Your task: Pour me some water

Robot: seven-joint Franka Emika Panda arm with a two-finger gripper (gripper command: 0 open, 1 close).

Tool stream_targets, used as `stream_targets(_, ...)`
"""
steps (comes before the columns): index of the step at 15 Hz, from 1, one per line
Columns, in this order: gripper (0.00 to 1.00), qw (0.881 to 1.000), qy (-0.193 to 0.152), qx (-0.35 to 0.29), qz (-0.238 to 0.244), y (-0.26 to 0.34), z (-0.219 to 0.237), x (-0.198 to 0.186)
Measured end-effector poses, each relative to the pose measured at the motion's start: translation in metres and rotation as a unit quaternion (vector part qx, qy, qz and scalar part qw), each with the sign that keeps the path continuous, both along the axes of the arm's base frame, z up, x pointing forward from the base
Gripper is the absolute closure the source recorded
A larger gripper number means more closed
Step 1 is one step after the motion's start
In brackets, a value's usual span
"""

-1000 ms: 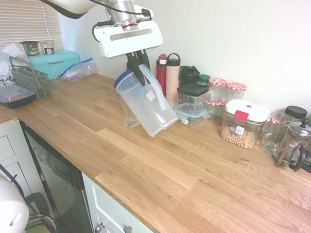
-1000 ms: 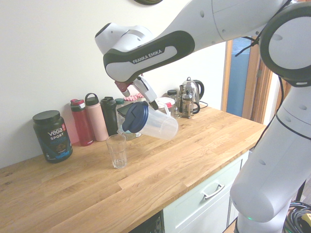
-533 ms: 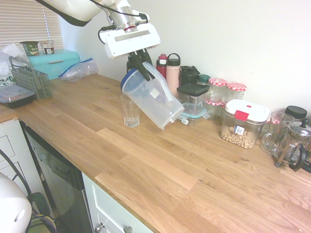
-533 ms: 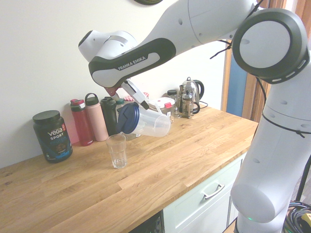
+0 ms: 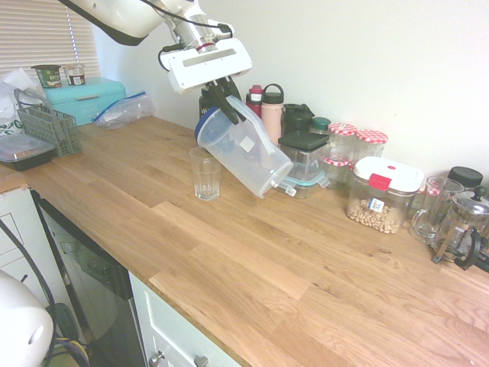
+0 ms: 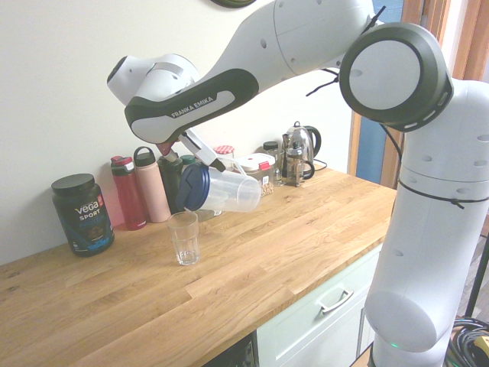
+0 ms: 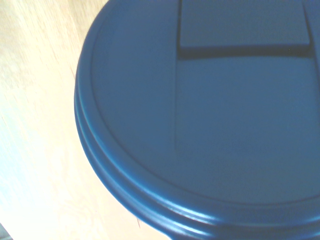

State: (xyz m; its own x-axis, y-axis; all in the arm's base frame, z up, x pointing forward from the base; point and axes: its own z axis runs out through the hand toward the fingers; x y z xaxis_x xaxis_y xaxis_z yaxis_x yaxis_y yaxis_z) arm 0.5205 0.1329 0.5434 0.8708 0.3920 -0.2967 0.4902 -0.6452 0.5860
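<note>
While the gripper (image 5: 222,101) clamps its handle, the tilted pitcher (image 5: 246,152) hangs above the glass (image 5: 205,173)

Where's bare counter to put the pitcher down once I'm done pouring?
Free: the wide wooden strip along the counter's front edge, in front of the glass and the nut container. Crowded: the back wall, lined with bottles, jars and the coffee press.

Clear plastic jug (image 5: 246,150) with blue lid (image 7: 200,120), tipped steeply, lid end just above empty glass (image 5: 205,173) standing upright mid-worktop (image 5: 252,260)
</note>
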Motion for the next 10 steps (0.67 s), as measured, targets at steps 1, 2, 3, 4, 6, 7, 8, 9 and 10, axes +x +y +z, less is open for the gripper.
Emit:
stream_targets(1,1.00,1.000,0.001,-0.004,-0.001,-0.0003,0.0002,0.0007)
stream_targets(2,1.00,1.000,0.000,-0.008,-0.001,-0.0014,0.0004,0.0010)
stream_targets(3,1.00,1.000,-0.001,-0.011,0.000,-0.0022,0.0008,0.0013)
stream_targets(4,1.00,1.000,-0.001,-0.012,0.000,-0.0023,0.0007,0.0015)
stream_targets(6,1.00,1.000,0.001,-0.013,0.000,-0.0021,-0.0015,0.0024)
stream_targets(7,1.00,1.000,-0.001,-0.011,-0.001,-0.0017,-0.0018,0.0026)
stream_targets(8,1.00,1.000,-0.009,-0.002,-0.008,-0.0005,-0.0017,0.0028)
stream_targets(9,1.00,0.999,-0.021,0.015,-0.023,0.0006,0.0000,0.0022)
stream_targets(10,1.00,0.998,-0.036,0.035,-0.037,0.0000,0.0050,0.0009)
